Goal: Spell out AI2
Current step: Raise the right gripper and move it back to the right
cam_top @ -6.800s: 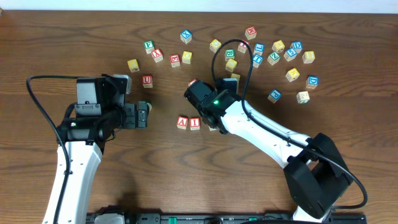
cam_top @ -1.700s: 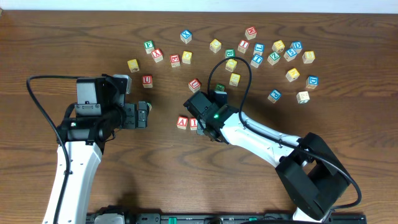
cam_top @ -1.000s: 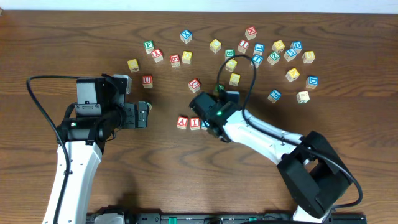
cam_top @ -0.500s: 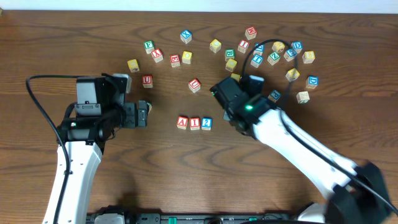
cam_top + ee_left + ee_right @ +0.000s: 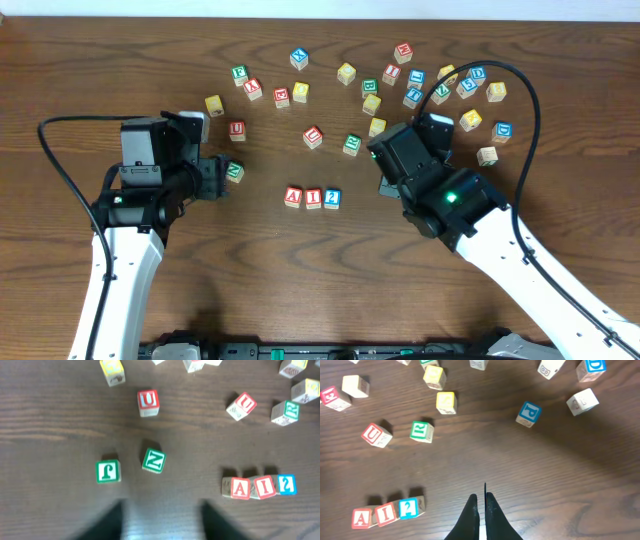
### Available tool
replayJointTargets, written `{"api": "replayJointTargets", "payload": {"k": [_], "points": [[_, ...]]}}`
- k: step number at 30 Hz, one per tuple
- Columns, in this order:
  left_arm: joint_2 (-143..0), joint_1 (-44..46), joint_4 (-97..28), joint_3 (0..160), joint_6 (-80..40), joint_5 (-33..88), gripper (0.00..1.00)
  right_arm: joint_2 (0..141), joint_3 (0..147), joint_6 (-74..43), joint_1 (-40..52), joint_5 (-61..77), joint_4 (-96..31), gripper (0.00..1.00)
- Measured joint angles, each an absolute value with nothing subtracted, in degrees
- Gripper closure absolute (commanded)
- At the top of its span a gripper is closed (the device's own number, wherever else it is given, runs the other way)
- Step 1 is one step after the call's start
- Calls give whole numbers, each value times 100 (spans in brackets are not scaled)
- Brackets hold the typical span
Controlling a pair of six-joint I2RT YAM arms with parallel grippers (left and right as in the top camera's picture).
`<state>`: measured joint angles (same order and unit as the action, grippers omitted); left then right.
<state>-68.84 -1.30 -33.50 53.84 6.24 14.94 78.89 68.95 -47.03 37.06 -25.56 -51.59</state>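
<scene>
Three small wooden alphabet cubes are seen set in a short row on the dark wooden table (image 5: pixel 300 280), about midway between the two arms. The row is apart from the scatter of loose cubes (image 5: pixel 447 73) spread across the far side. From left to right in the overhead view it is made up of the A cube (image 5: pixel 293 197), the I cube (image 5: pixel 313 197) and the 2 cube (image 5: pixel 332 198), so that AI2 can be read. The A cube and the I cube are shown with red top faces and white characters. The 2 cube is shown with a blue top face and a white numeral. Pale bare wood is seen on the sides of all three. The cubes are placed side by side, each touching or just beside its neighbour, and the line is slightly uneven in the right wrist view.

The right gripper (image 5: pixel 483 496) is seen clenched, its two black fingers pressed together with nothing between them. It is placed over bare table, well apart from the row, which lies to its lower left in that view. A green R cube (image 5: pixel 421 431) is seen between the row and the scatter.

The left gripper (image 5: pixel 161 507) is shown released: its blurred fingers are spread with only table between them. A green N cube (image 5: pixel 153 460) and a green J cube (image 5: pixel 108 471) lie just ahead of it, and the row is off to one side, touched by neither gripper
</scene>
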Motion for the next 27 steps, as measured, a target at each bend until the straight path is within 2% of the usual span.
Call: {"api": "replayJointTargets", "payload": {"k": [7, 18, 27], "points": [[-7290, -130, -3931, 5380, 244, 1500, 93, 7889, 6895, -4696, 3520, -2596, -5194, 99], [-8390, -82, -3885, 5144, 86, 1990, 92, 7889, 6895, -4687, 3236, -2668, -5201, 99], [-8969, 934, -3205, 5137, 132, 1831, 92, 7889, 6895, -4687, 3236, -2668, -5201, 99]]}}
